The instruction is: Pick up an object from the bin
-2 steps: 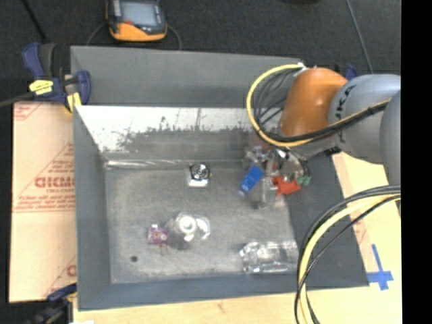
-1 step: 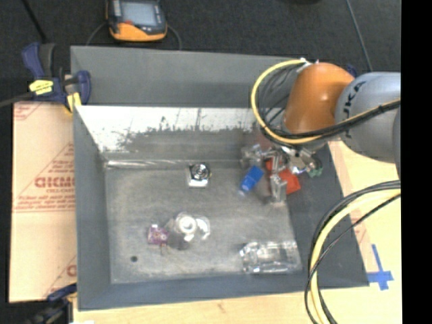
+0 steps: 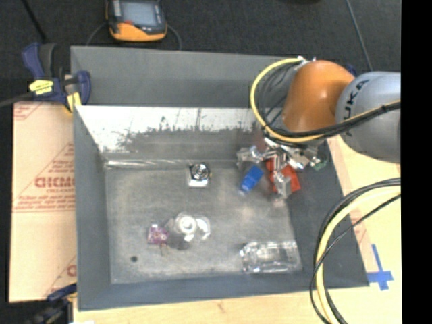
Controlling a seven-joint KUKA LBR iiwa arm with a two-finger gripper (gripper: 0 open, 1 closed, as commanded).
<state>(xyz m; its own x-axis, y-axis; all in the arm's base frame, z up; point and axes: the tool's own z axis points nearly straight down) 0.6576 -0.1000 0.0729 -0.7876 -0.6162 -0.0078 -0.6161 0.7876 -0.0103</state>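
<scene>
Blue piece (image 3: 251,179): a small, blocky, bright-blue thing, lying tilted on the bin floor. It has a paler patch at its lower end.
Where it lies: in the right half of the bin (image 3: 169,86), towards the back wall and well apart from the things at the front.
Gripper (image 3: 275,179): down low in the bin's back right part, with the blue piece just beside it on the view's left (so close that touching or not cannot be told).
Grip: cannot be told, neither how far open it is nor whether it has hold of anything. The wrist's metal parts hide that spot.
Red patch (image 3: 289,178): just right of the blue piece, under the wrist. It may be part of the robot or a loose thing; the view does not settle it.
Orange cover (image 3: 312,103): a rounded dome on the wrist, above the gripper, ringed by yellow and black cables (image 3: 260,96).
Round silver-and-dark thing (image 3: 198,174): alone near the middle of the floor, left of the blue piece.
White round thing (image 3: 189,227): front left of centre, with a small purple thing (image 3: 157,234) just beside it.
Clear plastic pack (image 3: 270,256): flat at the front right, near the front wall.
</scene>
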